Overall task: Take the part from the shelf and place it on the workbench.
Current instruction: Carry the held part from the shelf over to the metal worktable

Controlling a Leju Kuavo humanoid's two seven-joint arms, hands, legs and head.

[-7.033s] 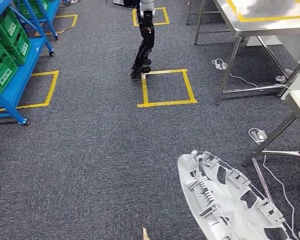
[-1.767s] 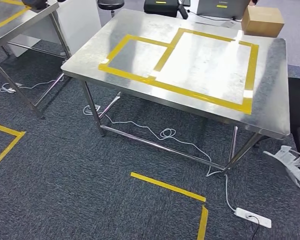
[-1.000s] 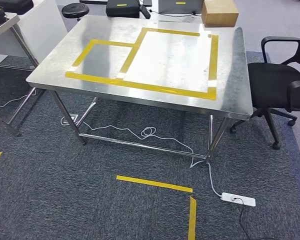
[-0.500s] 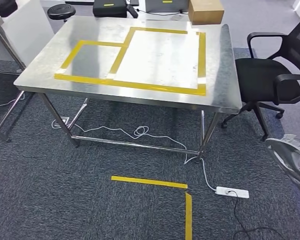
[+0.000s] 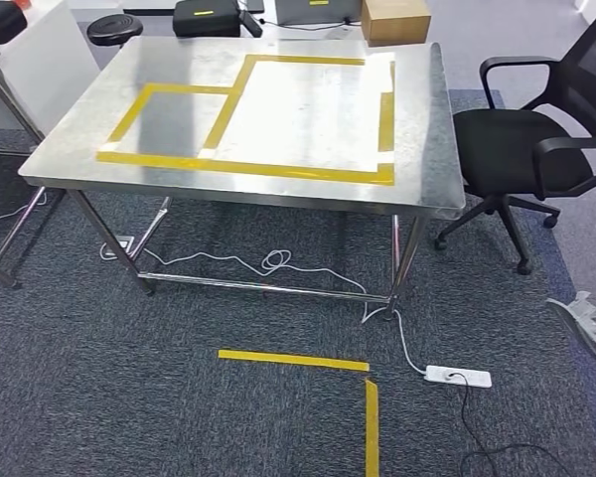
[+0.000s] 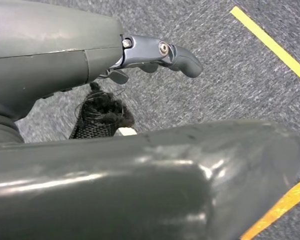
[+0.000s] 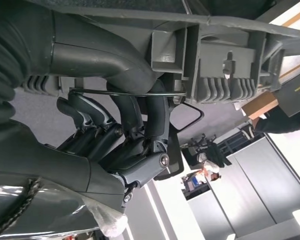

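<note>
Part (image 7: 224, 55), a grey moulded plastic panel with ribs and clips, is held by the right hand (image 7: 133, 130), whose dark fingers (image 7: 156, 115) curl around a thin metal rod running along the panel's ribbed side. In the head view, an edge of the same part (image 5: 591, 323) pokes in low at the right border, above the dark grey carpet (image 5: 130, 397).

The left hand (image 6: 103, 75) hangs over the carpet holding nothing, with one finger stretched out straight and the others loosely apart.

Ahead stands the workbench (image 5: 430, 149), a steel table whose shiny surface carries rectangles of yellow tape (image 5: 242, 167). A cardboard box (image 5: 394, 20) sits at its far right corner. A black office chair (image 5: 527, 149) stands just beside the bench's right end. Under the bench a white cable (image 5: 280, 263) loops across the carpet to a white power strip (image 5: 458, 376). Yellow floor tape (image 5: 295, 360) forms a corner on the carpet near the strip.
</note>
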